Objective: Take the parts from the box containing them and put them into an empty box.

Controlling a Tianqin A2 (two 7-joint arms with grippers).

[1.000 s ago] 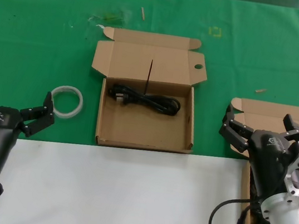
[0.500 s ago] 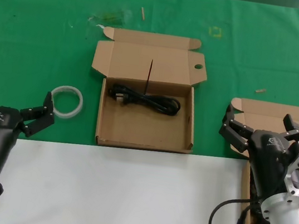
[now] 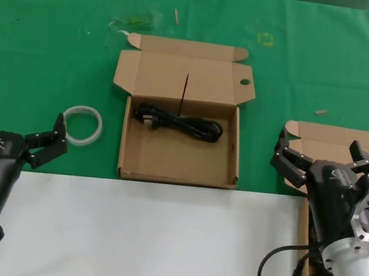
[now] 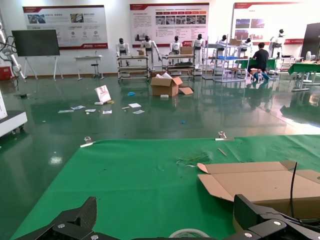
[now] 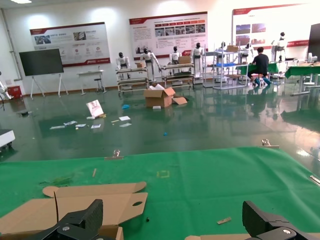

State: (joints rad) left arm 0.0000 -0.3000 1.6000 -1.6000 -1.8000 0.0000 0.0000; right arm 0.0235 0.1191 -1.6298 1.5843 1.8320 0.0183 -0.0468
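Your R gripper (image 3: 321,155) hangs fingers spread, nothing held, right over the source box (image 3: 350,145) at the right edge, idle, pointing nearly level; its contents mostly hidden. L gripper (image 3: 15,133) also splayed, idle by tape ring (image 3: 82,125). One glossy black coiled cable (image 3: 183,124) lies in holed-flap box (image 3: 181,134): matte brown card, shallow.
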